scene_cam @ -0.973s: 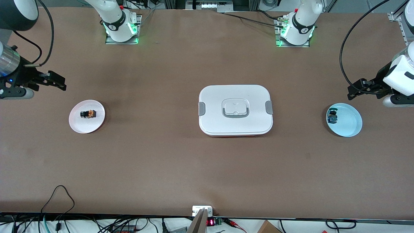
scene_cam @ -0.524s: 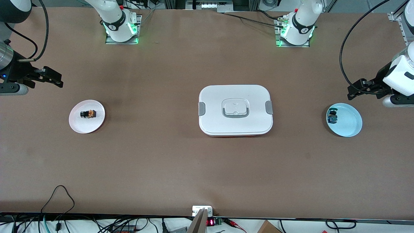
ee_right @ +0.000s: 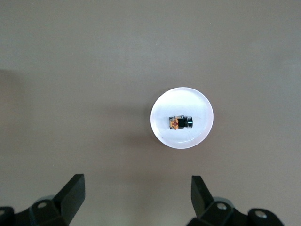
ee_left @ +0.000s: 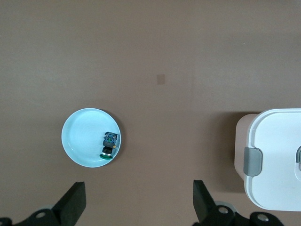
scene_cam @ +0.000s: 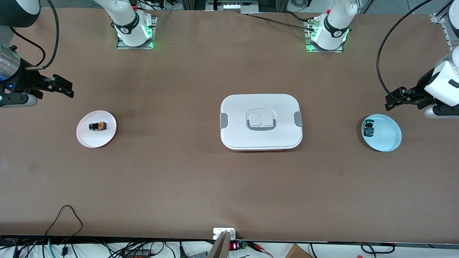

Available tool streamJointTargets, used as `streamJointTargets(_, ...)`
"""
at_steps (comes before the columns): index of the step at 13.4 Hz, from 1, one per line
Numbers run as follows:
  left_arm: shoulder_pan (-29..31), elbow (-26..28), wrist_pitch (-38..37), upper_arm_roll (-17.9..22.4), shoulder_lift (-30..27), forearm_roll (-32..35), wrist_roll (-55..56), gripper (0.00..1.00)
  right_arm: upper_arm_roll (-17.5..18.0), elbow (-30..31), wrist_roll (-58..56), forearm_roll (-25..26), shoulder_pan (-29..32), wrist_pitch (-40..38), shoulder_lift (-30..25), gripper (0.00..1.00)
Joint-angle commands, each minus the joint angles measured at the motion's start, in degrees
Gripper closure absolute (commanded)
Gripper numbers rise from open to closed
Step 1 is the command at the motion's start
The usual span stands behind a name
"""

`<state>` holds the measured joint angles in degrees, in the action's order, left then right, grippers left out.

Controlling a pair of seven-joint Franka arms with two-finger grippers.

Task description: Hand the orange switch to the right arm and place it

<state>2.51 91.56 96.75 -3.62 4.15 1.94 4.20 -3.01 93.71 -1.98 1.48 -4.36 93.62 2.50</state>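
The orange switch [scene_cam: 98,126] lies on its side on a small white plate [scene_cam: 107,136] toward the right arm's end of the table. It also shows in the right wrist view [ee_right: 181,123] on that plate [ee_right: 162,136]. My right gripper [scene_cam: 61,87] is open and empty, up in the air over bare table beside the plate. My left gripper [scene_cam: 397,99] is open and empty, over the table by a light blue plate [scene_cam: 389,138]. That plate holds the blue-green switch [scene_cam: 368,129], which also shows in the left wrist view [ee_left: 109,143].
A white lidded box [scene_cam: 261,122] with grey side clips and a grey handle stands in the middle of the table; its corner shows in the left wrist view [ee_left: 277,160]. Cables and electronics run along the table edge nearest the front camera.
My right gripper drew back toward the table's end and then came forward a little again, staying above the table beside the white plate. The left arm and both switches have not moved.
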Motion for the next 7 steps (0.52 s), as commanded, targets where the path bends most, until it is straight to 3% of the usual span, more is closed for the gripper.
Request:
streamJointTargets(1, 0.0, -1.6, -1.3, 0.1, 0.4, -1.1, 0.3, 0.00, 0.1, -1.4, 0.3, -0.7, 0.3, -1.4, 0.2, 0.00)
streamJointTargets(7, 0.0, -1.5, -1.3, 0.1, 0.4, -1.0, 0.3, 0.00, -0.1, -2.1, 0.7, -1.0, 0.6, -1.9, 0.7, 0.00)
